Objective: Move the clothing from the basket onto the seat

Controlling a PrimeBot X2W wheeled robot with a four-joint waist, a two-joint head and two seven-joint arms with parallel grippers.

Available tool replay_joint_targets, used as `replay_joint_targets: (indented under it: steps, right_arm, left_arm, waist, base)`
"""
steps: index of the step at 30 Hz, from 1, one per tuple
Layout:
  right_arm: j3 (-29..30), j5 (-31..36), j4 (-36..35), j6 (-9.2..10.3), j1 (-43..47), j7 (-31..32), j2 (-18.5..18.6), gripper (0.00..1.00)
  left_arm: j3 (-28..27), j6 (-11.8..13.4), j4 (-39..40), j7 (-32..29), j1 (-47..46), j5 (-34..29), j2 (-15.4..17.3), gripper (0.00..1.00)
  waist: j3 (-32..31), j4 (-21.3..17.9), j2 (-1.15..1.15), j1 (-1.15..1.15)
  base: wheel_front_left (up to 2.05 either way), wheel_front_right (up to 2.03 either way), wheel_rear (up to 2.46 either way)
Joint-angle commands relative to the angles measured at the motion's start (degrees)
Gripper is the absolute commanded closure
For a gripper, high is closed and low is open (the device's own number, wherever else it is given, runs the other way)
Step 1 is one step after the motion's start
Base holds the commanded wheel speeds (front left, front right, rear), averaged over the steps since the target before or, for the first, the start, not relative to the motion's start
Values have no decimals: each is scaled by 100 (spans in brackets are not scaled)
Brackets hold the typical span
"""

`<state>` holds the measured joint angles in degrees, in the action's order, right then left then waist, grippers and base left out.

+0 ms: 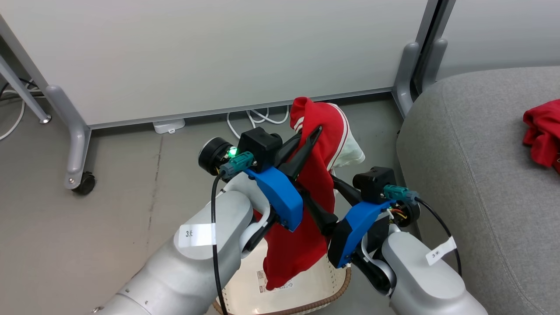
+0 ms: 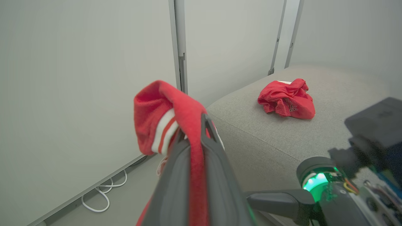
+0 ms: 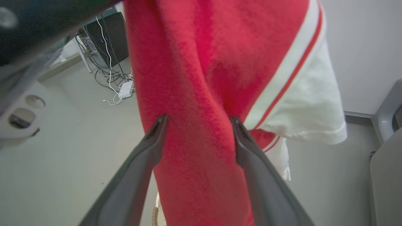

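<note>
A red garment with white stripes (image 1: 317, 175) hangs above the basket (image 1: 334, 292), its lower end dangling into it. My left gripper (image 1: 316, 131) is shut on its upper part, and the fabric (image 2: 163, 110) drapes over the fingertips of that gripper (image 2: 193, 125). My right gripper (image 1: 321, 190) is open, one finger on each side of the hanging cloth (image 3: 194, 78); in the right wrist view the gripper (image 3: 198, 119) straddles it. A second red garment (image 1: 542, 131) (image 2: 287, 100) lies crumpled on the grey seat (image 1: 472, 175) (image 2: 270, 138) to the right.
A white partition panel on grey legs (image 1: 78, 140) with a caster (image 1: 85, 183) stands behind the basket. White cables (image 1: 258, 117) lie at its foot. The seat's rounded edge is close to my right arm. A dark computer tower (image 3: 103, 34) and cables sit far off.
</note>
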<state>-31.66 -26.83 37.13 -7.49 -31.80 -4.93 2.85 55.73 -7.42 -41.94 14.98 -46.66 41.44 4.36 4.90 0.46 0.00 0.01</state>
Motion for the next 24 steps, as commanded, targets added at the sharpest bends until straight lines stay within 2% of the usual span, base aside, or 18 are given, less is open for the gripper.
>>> replay_joint_targets:
  steps: [1, 3, 4, 5, 6, 7, 24]
  right_arm:
    - [-91, -112, 130, -1, -142, -82, 7, 0]
    - [-251, -282, 354, -1, -278, -183, 7, 0]
    - [-316, -350, 452, -2, -347, -237, 7, 12]
    - [-383, -426, 546, -1, -416, -303, 7, 53]
    - [-454, -496, 624, -1, -466, -375, 6, 84]
    - [-525, -566, 697, -1, -503, -442, 6, 100]
    - [-1225, -1231, 1267, -2, -827, -929, 6, 100]
  left_arm:
    - [8, -11, 25, 31, -91, 43, -13, 100]
    - [41, -11, 35, 31, -91, 56, -21, 100]
    - [52, -11, 49, 31, -91, 77, -27, 100]
    - [62, -11, 54, 31, -91, 88, -31, 100]
    - [75, -11, 54, 31, -87, 90, -34, 100]
    - [83, -11, 55, 31, -77, 100, -35, 100]
    - [34, -11, -57, 31, 143, 180, 13, 100]
  waist:
    - [2, 6, 0, -1]
    - [-7, 20, 0, -1]
    - [-14, 27, 0, -1]
    - [-21, 34, 0, -1]
    - [-31, 39, 0, -1]
    - [-45, 44, 0, -1]
    - [-276, -73, 0, -1]
  base:
    - [0, 0, 0]
    - [0, 0, 0]
    - [0, 0, 0]
    - [0, 0, 0]
    - [0, 0, 0]
    - [0, 0, 0]
    - [0, 0, 0]
